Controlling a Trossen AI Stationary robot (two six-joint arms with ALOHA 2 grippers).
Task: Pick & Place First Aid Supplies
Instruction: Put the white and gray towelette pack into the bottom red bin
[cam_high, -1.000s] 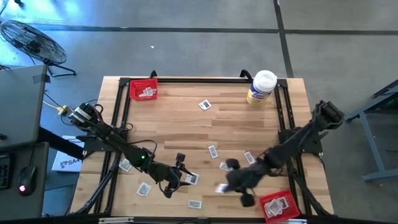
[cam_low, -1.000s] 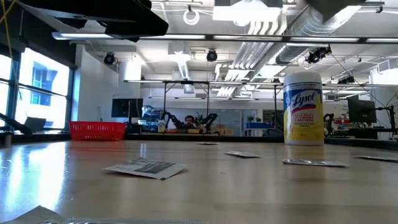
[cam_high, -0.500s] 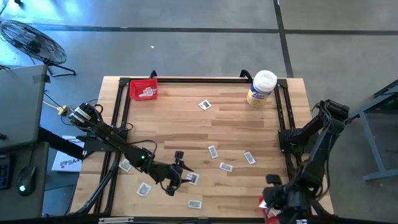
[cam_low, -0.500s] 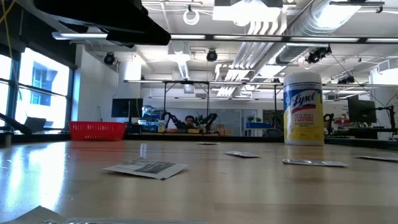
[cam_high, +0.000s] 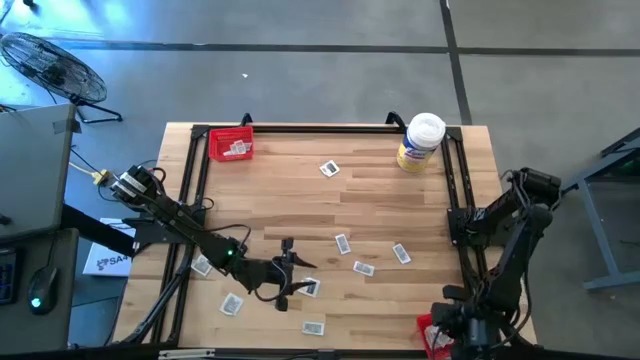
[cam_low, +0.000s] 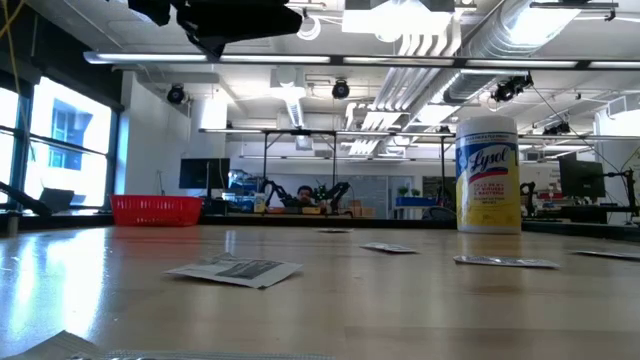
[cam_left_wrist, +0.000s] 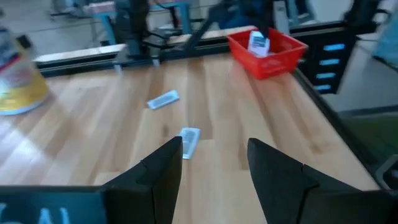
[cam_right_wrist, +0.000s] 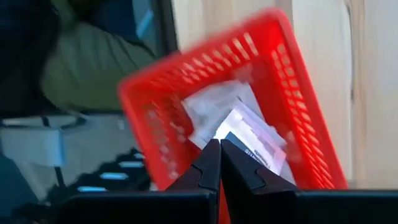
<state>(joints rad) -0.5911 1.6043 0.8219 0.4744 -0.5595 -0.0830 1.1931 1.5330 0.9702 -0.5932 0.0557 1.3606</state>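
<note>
Right claw (cam_high: 470, 335) cut off by the high view's bottom edge, near-corner red tray (cam_high: 432, 338) mostly hidden beneath it; packet print too small to be read.

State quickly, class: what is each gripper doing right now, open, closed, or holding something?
Left gripper: open, empty, above the table's packets.
Right gripper: closed, holding a packet, over the red tray with packets inside.

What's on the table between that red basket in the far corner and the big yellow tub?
One packet lies between the red basket and the tub; otherwise bare wood, seen in the high view.
</note>
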